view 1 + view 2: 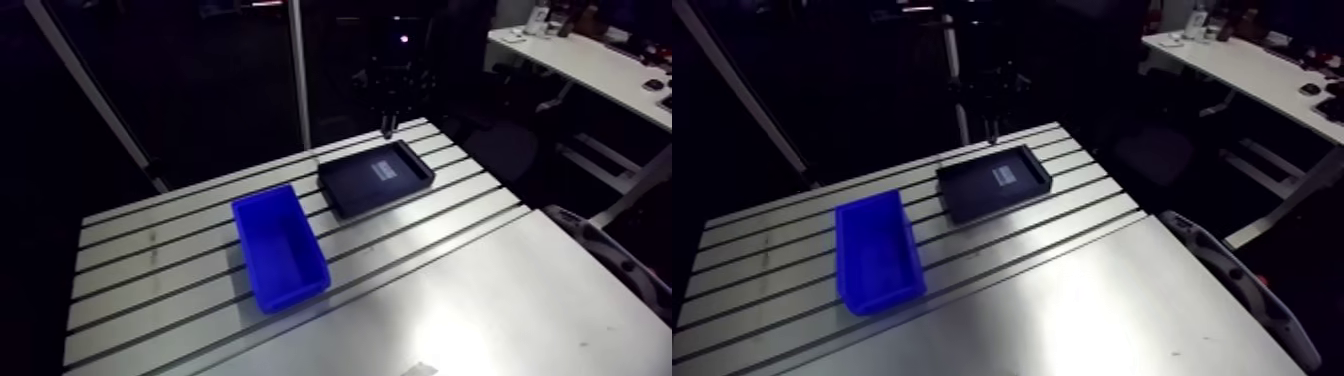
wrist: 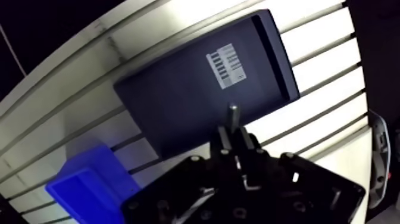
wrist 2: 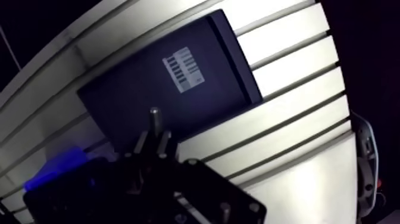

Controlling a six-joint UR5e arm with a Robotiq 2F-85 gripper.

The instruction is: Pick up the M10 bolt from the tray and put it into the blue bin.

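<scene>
M10 bolt (image 2: 233, 115) clamped in tool (image 2: 234, 137), long axis vertical, free end toward tray (image 2: 172, 101).

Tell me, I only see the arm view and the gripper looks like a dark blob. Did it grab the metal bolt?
Observer: Yes. In the wrist view the two-finger gripper is shut on a short grey metal bolt.
Operator: Is it over the blue plastic bin yet?
Observer: No. Its tip shows over the flat black rectangular tray; the bin lies beside the gripper.
Operator: More bolts in there?
Observer: None shows, only a white label with black bars.
</scene>
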